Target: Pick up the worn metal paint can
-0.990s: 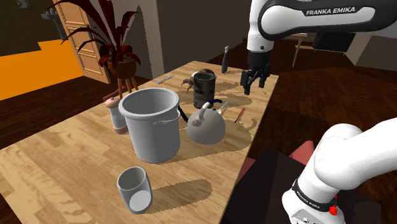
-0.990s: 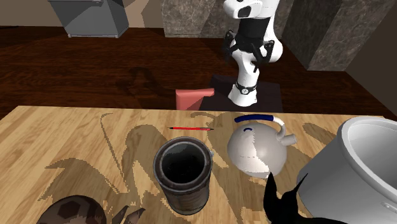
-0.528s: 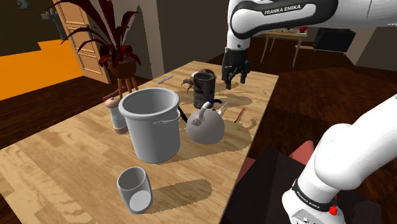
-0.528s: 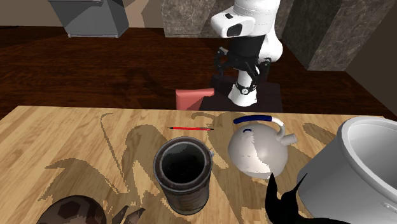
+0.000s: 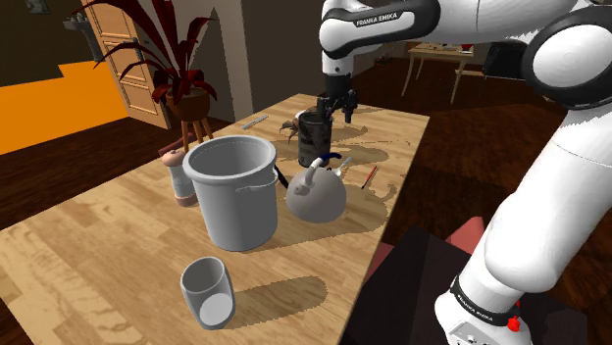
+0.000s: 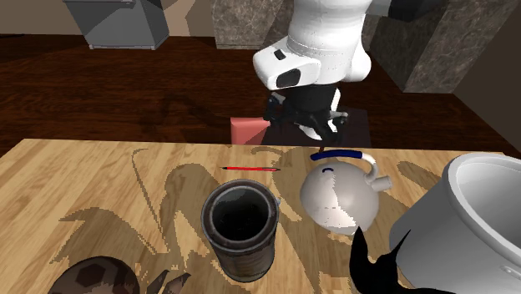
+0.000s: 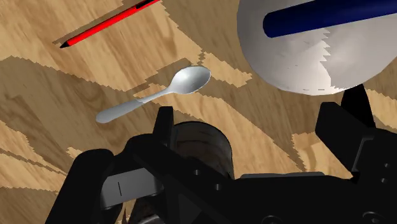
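Two fingers (image 7: 355,121) (apart) near paint can (image 5: 315,137)

Dark paint can (image 6: 240,232), upright (lidless), beside kettle (image 6: 334,200)

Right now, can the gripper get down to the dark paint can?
Probably yes. The gripper hangs well off to the robot's side of the paint can, not yet above it, fingers open; nothing covers the can. The white kettle stands close beside it and could crowd one finger.

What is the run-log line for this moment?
phase: pre-grasp | gripper: open, off to the side of paint can, not yet above it | paint can: upright on table, not held | kettle: beside can
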Available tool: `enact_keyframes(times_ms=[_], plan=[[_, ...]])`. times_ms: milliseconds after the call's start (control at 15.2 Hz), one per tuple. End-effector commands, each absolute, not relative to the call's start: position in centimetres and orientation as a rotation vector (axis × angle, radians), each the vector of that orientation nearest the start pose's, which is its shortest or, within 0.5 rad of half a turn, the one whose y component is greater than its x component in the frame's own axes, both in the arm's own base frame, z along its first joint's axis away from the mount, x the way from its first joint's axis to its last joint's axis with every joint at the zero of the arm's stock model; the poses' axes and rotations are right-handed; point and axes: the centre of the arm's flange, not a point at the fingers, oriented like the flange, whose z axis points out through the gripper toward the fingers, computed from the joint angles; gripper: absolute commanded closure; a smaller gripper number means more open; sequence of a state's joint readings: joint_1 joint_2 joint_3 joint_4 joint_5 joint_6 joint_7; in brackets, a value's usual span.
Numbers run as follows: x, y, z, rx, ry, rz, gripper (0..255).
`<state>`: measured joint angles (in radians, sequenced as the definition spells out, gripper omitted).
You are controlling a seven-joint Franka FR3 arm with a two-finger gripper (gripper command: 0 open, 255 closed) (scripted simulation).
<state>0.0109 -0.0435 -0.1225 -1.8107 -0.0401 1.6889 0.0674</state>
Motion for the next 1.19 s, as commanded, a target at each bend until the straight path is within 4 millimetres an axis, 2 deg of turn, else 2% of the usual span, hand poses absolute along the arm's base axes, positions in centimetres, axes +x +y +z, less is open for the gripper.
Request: enact_keyframes(times_ms=[0,660,1122], plan=[[56.6,-7.2,54.1,-3.157,0.268,0.129,0],[69.6,-8.6,52.4,-3.139,0.248,0.145,0],[69.6,-8.6,48.7,-3.139,0.248,0.145,0]])
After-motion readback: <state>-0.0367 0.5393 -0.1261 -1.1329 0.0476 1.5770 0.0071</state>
